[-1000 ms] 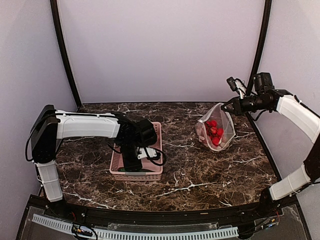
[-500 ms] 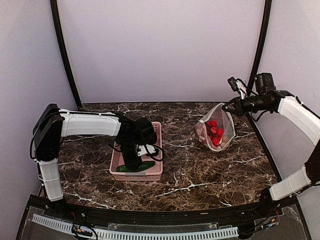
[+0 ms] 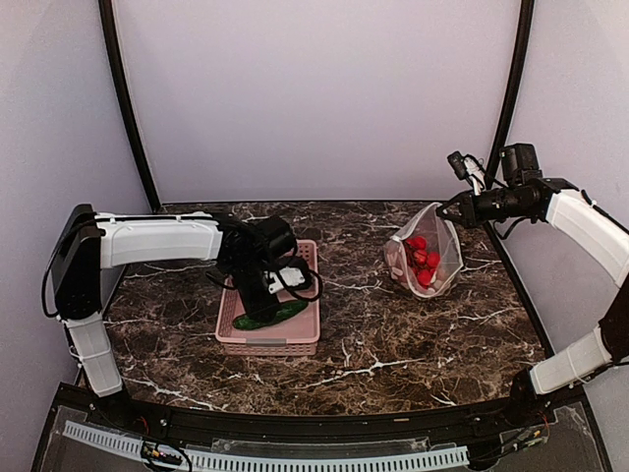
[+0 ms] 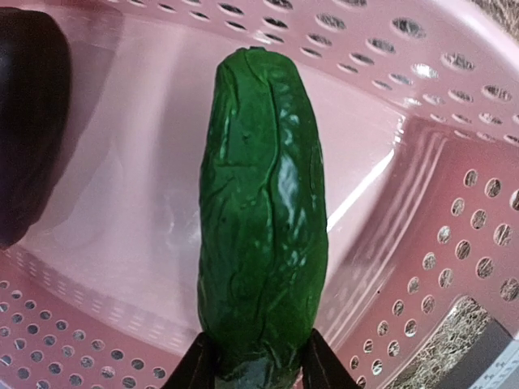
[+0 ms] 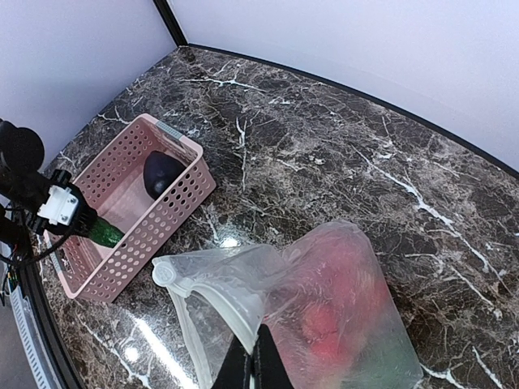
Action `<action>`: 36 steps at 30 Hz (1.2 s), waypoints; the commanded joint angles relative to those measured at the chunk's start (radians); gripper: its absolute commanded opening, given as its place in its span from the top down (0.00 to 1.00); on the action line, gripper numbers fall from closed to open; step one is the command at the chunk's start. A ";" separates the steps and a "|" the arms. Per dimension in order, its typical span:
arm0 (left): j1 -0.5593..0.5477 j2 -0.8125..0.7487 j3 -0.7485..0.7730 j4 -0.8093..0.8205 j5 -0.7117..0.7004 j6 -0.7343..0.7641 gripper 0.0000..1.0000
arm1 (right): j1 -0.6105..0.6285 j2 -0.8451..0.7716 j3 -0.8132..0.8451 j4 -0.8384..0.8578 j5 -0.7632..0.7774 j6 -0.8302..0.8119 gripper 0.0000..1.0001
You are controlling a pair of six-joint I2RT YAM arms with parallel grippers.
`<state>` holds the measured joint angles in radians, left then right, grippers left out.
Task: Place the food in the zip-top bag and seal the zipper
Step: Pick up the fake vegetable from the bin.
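Observation:
A green cucumber (image 4: 259,219) lies nearly level between my left gripper's (image 4: 258,369) fingers, which are shut on its middle inside the pink basket (image 4: 454,162). From above, the cucumber (image 3: 270,317) hangs over the basket floor under my left gripper (image 3: 252,311). A dark purple eggplant (image 4: 28,121) lies in the basket beside it. My right gripper (image 5: 258,356) is shut on the mouth edge of the zip-top bag (image 5: 340,300), holding it up by the zipper (image 5: 219,279). Red round fruits (image 3: 421,261) lie inside the bag (image 3: 440,254).
The pink basket (image 3: 295,339) sits left of centre on the dark marble table (image 3: 393,344). The bag rests at the back right near a black frame post (image 3: 506,108). The purple walls stand close behind and on both sides.
My left gripper has closed on the cucumber and raised it off the basket floor, drawing back a little. The right arm and the bag have stayed put.

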<state>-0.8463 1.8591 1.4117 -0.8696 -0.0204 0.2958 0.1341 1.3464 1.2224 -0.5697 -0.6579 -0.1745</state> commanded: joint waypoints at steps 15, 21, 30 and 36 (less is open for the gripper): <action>0.030 -0.329 0.062 0.142 0.208 -0.143 0.71 | -0.009 -0.013 0.021 0.010 -0.013 0.007 1.00; 0.030 -0.381 -0.010 0.337 0.277 -0.190 0.72 | -0.008 -0.012 0.054 -0.019 -0.027 0.011 1.00; 0.028 -0.479 -0.226 0.848 0.463 -0.392 0.75 | -0.002 0.083 0.196 -0.092 -0.086 0.033 1.00; -0.004 -0.451 -0.228 0.980 0.477 -0.407 0.78 | 0.036 0.136 0.315 -0.151 -0.104 0.039 1.00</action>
<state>-0.8230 1.4117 1.1976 -0.0624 0.4091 -0.0727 0.1410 1.4780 1.4670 -0.7090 -0.7261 -0.1478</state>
